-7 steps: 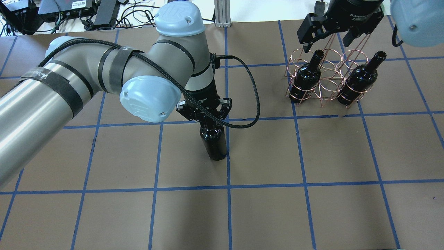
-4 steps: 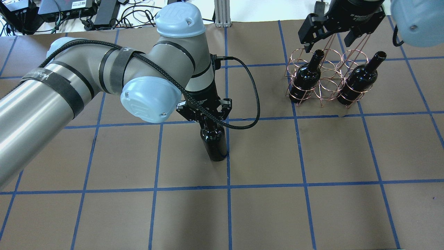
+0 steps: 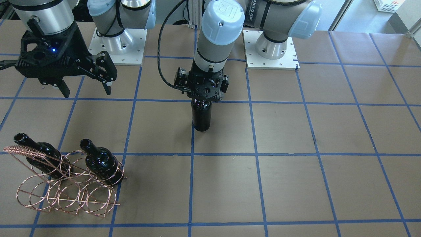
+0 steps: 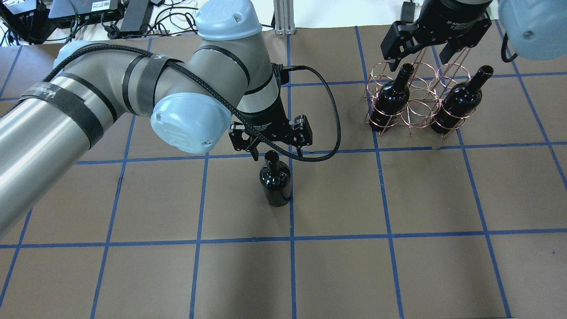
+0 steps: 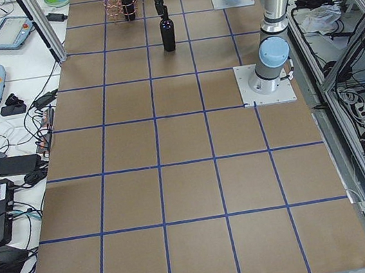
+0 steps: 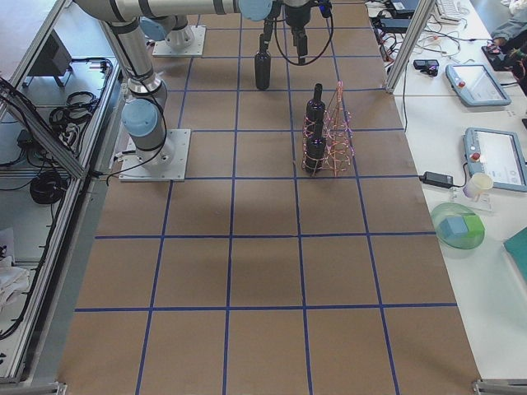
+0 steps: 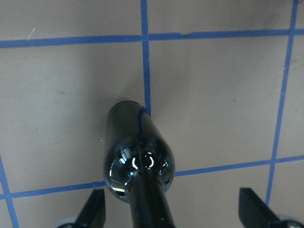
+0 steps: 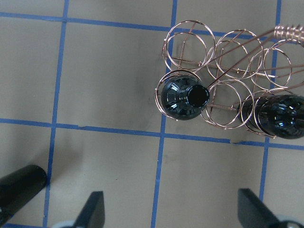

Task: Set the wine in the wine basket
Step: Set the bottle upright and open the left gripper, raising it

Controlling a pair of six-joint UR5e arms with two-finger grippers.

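Note:
The wine bottle (image 4: 274, 186) stands upright on the brown table, also seen in the front view (image 3: 201, 115) and the left wrist view (image 7: 137, 152). My left gripper (image 4: 278, 154) is open right above it. Its fingers (image 7: 95, 211) stand wide on either side of the neck without touching it. The copper wire wine basket (image 4: 412, 102) stands at the far right and holds two identical bottles (image 4: 390, 99) (image 4: 460, 99), with its middle ring free. My right gripper (image 4: 418, 55) hangs open and empty above the basket's far side.
The basket's coiled handle bar (image 3: 21, 151) leans up beside the bottle necks. Blue tape lines (image 4: 290, 239) grid the table. Cables and devices (image 4: 88, 13) lie beyond the far left edge. The arm bases (image 3: 269, 46) sit at the table's robot side.
My left gripper's fingers have spread apart and the hand has lifted a little, so the bottle's neck now shows. The bottle stays standing. The right gripper has hardly moved.

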